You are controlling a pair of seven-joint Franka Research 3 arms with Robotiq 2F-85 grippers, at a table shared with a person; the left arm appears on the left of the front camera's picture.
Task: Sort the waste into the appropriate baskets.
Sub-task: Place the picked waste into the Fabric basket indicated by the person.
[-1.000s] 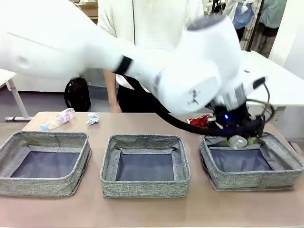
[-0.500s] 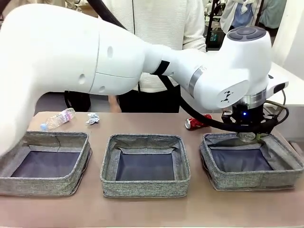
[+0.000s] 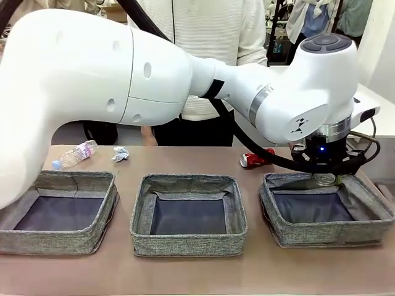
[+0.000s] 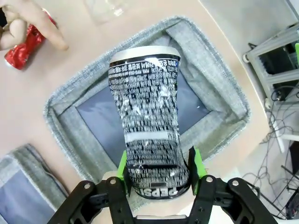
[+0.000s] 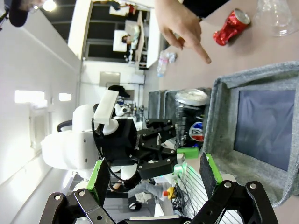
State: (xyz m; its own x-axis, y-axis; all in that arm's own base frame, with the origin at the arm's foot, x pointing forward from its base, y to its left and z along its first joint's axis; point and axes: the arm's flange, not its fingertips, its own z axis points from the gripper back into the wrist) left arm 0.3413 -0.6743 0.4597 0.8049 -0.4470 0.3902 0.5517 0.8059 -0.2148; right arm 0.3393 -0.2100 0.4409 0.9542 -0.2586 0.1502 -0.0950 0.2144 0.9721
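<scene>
Silver-black can [image 4: 148, 126] is clamped between pads [image 4: 122, 163] of left tool [image 4: 158, 164]; it hangs over right-hand basket [image 4: 219, 84], close to far wall per front view; right tool [image 5: 154, 177] stands apart, empty. Risk: release this near the soft wall may let can hit rim & roll out onto bench [image 3: 185, 277]; can looks dented, so grip may slip early. Person's hand [image 5: 182, 25] points beside red can [image 3: 254, 160], nr basket; arm swing could clip it.
</scene>
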